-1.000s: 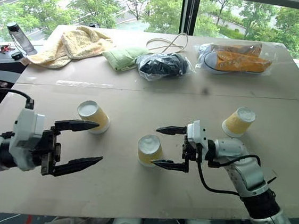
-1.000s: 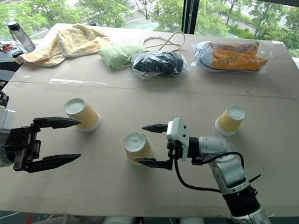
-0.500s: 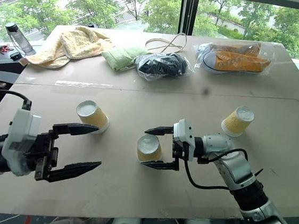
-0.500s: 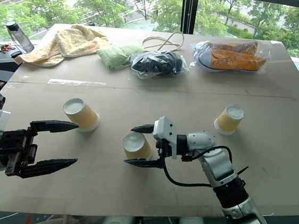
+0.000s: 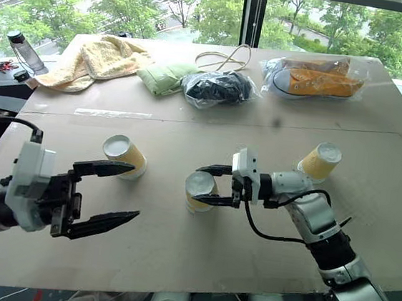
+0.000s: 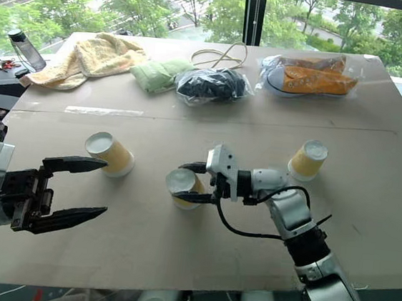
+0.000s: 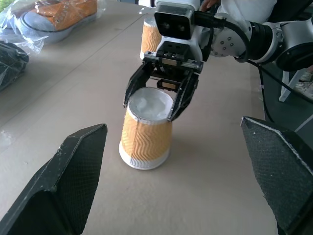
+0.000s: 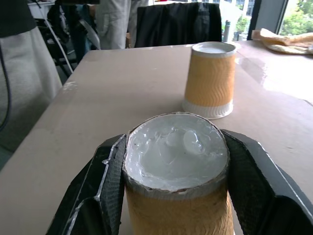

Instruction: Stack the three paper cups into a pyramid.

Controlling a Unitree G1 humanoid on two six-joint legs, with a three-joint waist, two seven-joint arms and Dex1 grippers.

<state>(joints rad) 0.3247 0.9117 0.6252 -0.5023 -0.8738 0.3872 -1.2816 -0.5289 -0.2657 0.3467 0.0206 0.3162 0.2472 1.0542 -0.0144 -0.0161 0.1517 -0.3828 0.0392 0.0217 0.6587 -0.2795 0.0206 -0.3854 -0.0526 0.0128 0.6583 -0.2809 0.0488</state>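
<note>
Three yellow-orange paper cups stand upside down on the table (image 5: 175, 256), apart from one another. The left cup (image 5: 123, 155) is just beyond my left gripper (image 5: 133, 191), which hangs open with nothing between its fingers. My right gripper (image 5: 201, 186) is shut on the middle cup (image 5: 198, 192), its fingers (image 8: 105, 181) pressing both sides just under the white base (image 8: 176, 152). That cup (image 7: 145, 134) still rests on the table. The right cup (image 5: 320, 161) stands behind my right forearm.
Along the far edge lie a yellow towel (image 5: 99, 57), a green cloth (image 5: 164, 76), a black bundle in plastic (image 5: 217, 87), bagged orange shoes (image 5: 316, 80) and a cable (image 5: 229, 56). A bottle (image 5: 23, 49) stands off the left corner. People stand past the table's end (image 8: 29, 73).
My right gripper has slid left around the middle cup and closed on it. The left gripper has stayed open in place.
</note>
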